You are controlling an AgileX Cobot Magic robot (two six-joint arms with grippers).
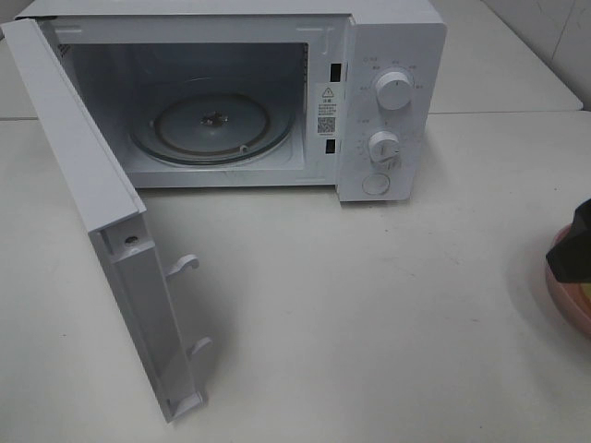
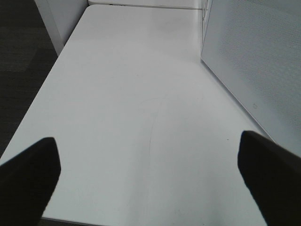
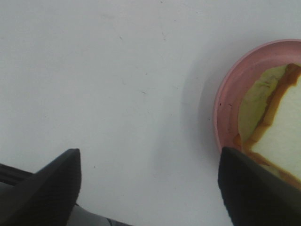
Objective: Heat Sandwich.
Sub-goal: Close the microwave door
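The sandwich, white bread with a tan crust and a yellowish-green layer, lies on a round pink plate. My right gripper is open. One finger is over the plate's near rim and a corner of the sandwich, and the other is over bare table. In the high view this gripper is a dark shape at the right edge above the plate. My left gripper is open over empty table, beside the microwave door.
The white microwave stands at the back with its door swung wide open toward the front left. Its glass turntable is bare. The white table stretches between the microwave and the plate.
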